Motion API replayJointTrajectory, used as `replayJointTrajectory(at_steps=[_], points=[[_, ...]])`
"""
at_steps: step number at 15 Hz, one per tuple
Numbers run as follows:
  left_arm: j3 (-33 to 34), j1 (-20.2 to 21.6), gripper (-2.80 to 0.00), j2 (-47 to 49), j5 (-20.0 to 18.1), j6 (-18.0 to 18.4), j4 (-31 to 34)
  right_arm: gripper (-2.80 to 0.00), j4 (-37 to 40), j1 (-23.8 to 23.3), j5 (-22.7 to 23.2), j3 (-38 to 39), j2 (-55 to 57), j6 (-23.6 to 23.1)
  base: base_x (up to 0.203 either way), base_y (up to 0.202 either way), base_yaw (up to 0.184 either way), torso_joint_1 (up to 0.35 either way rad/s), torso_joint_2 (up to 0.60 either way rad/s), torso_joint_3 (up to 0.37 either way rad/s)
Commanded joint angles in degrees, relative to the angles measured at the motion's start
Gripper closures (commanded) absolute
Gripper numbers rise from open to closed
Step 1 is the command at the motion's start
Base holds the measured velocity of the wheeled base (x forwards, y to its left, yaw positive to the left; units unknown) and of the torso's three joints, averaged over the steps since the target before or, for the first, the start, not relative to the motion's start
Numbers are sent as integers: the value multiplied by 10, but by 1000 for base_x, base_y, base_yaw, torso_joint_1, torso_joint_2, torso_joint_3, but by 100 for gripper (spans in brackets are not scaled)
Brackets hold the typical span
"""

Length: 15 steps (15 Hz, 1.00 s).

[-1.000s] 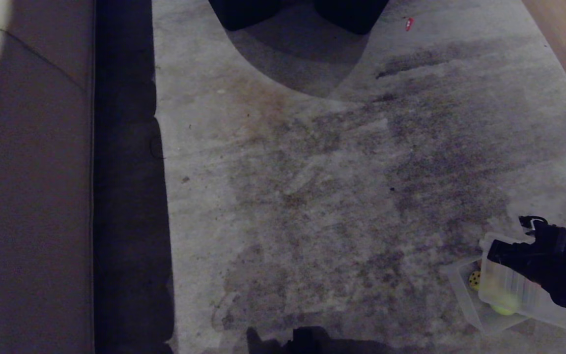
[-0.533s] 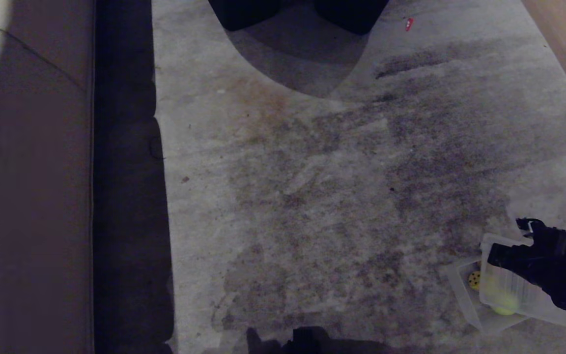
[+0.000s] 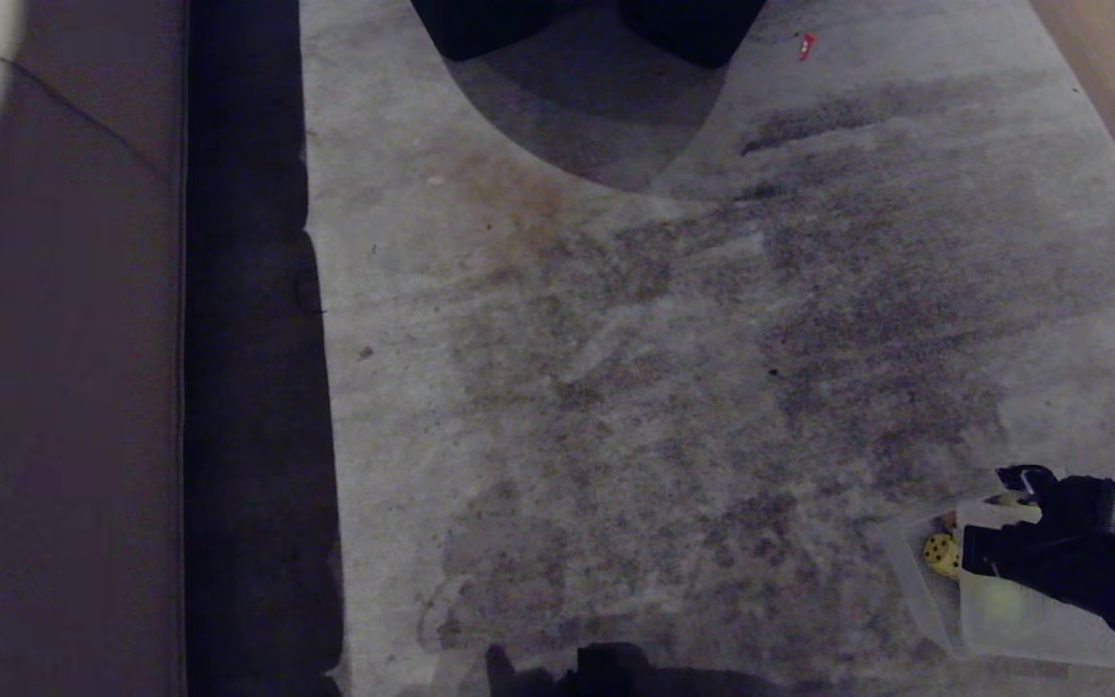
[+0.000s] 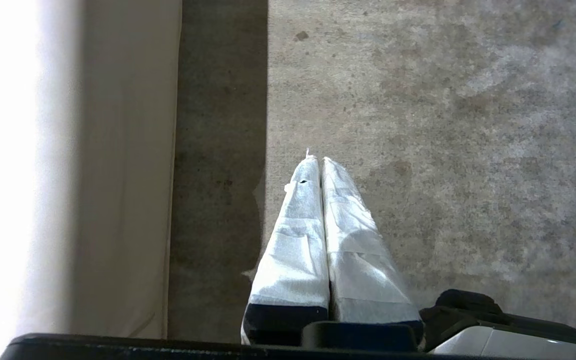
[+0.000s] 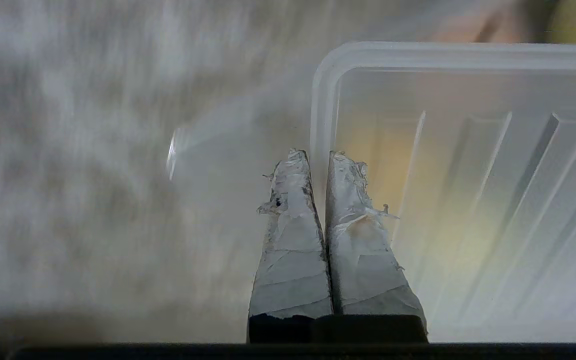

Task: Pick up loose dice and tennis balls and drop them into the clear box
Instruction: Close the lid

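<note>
1. The head view looks down on a stained grey carpet (image 3: 674, 387). A brown sofa edge (image 3: 74, 387) runs along the robot's left.
2. At the lower right corner of that view sits the clear box (image 3: 1051, 644), a translucent whitish plastic bin resting on the carpet.
3. A yellow die with dark dots (image 3: 942, 554) shows at the box's left end. Whether it lies inside the bin or on a clear piece beside it cannot be told.
4. A blurred yellow-green patch, likely the tennis ball (image 3: 1003, 600), shows through the box wall.
5. The right gripper (image 5: 319, 156) hangs at the box's rounded corner, its black arm crossing over the bin. Its two tape-wrapped fingers (image 5: 293, 240) are pressed together with a clear plastic rim between them.
6. The left gripper (image 4: 317, 161) hangs over bare carpet, near the pale sofa side. Its white-wrapped fingers are closed together and empty.
7. A small red scrap (image 3: 806, 45) lies on the carpet at the far end.
</note>
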Motion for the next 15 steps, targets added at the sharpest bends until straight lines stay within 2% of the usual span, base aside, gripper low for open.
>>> replayJointTrajectory(at_steps=[1, 3, 7, 11, 15], points=[[0, 0, 0, 0, 0, -1, 0, 0, 7, -1, 3, 22, -11, -6, 0, 0, 0, 0, 0, 0], [0, 0, 0, 0, 0, -1, 0, 0, 10, -1, 35, 36, -17, -12, 0, 0, 0, 0, 0, 0], [0, 0, 0, 1, 0, -1, 0, 0, 11, -6, 47, 62, -15, -148, 0, 0, 0, 0, 0, 0], [0, 0, 0, 1, 0, -1, 0, 0, 12, -8, 46, 56, -12, -226, 0, 0, 0, 0, 0, 0], [0, 0, 0, 0, 0, -1, 0, 0, 29, 2, 46, 57, -2, -277, 0, 0, 0, 0, 0, 0]])
